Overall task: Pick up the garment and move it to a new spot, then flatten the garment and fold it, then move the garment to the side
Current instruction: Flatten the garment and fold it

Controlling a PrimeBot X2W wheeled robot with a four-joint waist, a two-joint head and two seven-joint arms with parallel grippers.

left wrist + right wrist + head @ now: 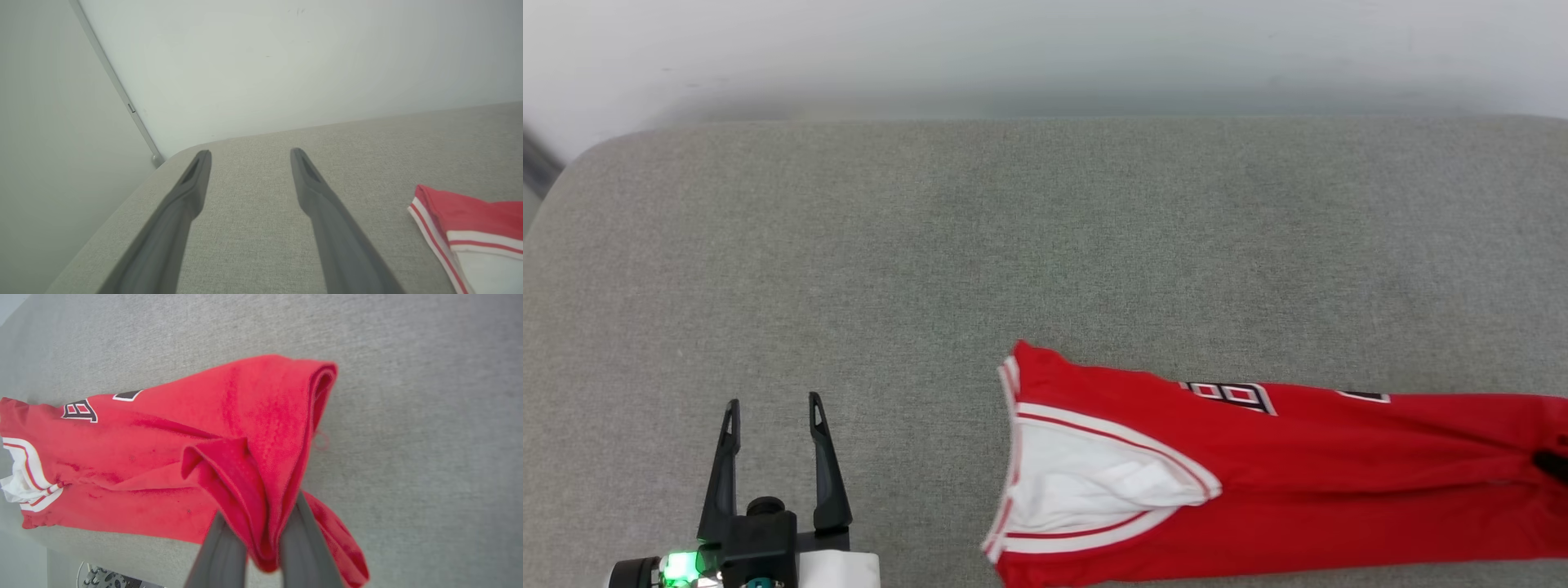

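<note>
The garment (1298, 482), a red shirt with a white sleeve and striped trim, lies stretched across the grey cushion's near right part. Its white sleeve end points left, and the same end appears in the left wrist view as the garment (470, 212). In the right wrist view the garment (163, 457) has a bunched red fold pinched between the two dark fingers of my right gripper (261, 522), which is shut on it. A dark bit of the right gripper (1553, 464) sits at the cloth's right end. My left gripper (774, 402) (250, 152) stands open over bare cushion, left of the sleeve and apart from it.
The grey cushion (1013, 245) runs back to a white wall (1045, 49), with a rounded corner at the far left. Bare fabric spreads across the middle, the left and the far side. The cushion's near edge (61, 543) drops off just below the garment.
</note>
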